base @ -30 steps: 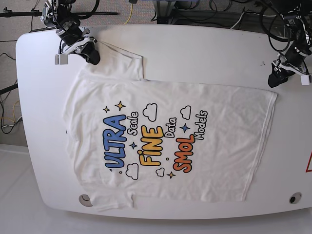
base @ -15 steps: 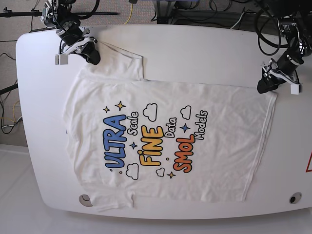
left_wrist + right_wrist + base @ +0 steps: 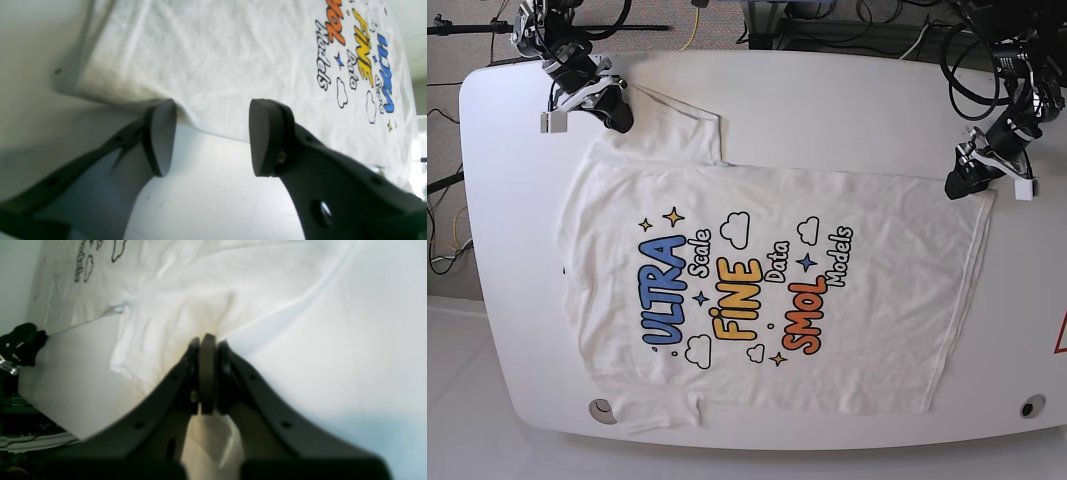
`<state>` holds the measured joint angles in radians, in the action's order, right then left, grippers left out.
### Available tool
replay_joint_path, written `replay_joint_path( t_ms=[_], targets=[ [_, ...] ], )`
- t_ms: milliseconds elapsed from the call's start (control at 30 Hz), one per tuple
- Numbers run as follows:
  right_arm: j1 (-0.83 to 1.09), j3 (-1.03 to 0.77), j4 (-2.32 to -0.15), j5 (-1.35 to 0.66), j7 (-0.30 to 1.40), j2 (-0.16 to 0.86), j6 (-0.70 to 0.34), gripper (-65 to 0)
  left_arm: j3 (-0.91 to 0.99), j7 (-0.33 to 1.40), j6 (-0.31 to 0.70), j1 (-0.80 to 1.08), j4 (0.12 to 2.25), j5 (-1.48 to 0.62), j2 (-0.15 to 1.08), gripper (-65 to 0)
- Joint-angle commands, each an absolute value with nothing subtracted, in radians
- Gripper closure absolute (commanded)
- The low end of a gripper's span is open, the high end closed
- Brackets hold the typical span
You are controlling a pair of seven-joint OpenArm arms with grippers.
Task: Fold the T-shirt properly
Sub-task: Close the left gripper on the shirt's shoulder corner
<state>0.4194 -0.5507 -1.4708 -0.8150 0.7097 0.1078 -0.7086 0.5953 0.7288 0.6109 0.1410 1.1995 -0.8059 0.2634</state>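
Note:
The white T-shirt (image 3: 877, 300) lies spread flat on the table, print side up, with its hem toward the base view's right. My left gripper (image 3: 955, 186) is down at the hem's far corner. In the left wrist view it (image 3: 213, 136) is open, its fingers straddling the far side edge of the T-shirt (image 3: 217, 60), and one pad (image 3: 160, 136) touches the cloth. My right gripper (image 3: 617, 112) sits at the far sleeve. In the right wrist view it (image 3: 206, 370) is shut on a pinch of T-shirt (image 3: 186, 306) fabric.
The white table (image 3: 847, 100) has a rounded far-left corner and bare surface beyond the shirt. Two small round inserts (image 3: 602, 408) (image 3: 1030, 406) sit near the front edge. A dark speck (image 3: 965, 130) marks the top near my left arm. Cables hang behind the table.
My left arm has come down and toward the shirt, bringing its open gripper onto the hem corner. The right gripper and the shirt have not moved.

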Motion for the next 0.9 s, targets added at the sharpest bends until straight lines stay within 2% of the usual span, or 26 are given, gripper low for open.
replay_joint_path(
  t_ms=[0,867],
  targets=[
    [0.429,-0.551,-1.473,-0.781,0.735,0.113,-0.698,0.0,0.600,0.769,0.590,0.142,1.199,-0.752,0.269,-33.1],
    [0.435,-0.546,-1.471,-0.781,0.734,0.115,-0.698,0.0,0.597,0.740,0.605,0.114,1.134,-0.792,0.296,-32.6]
  ],
)
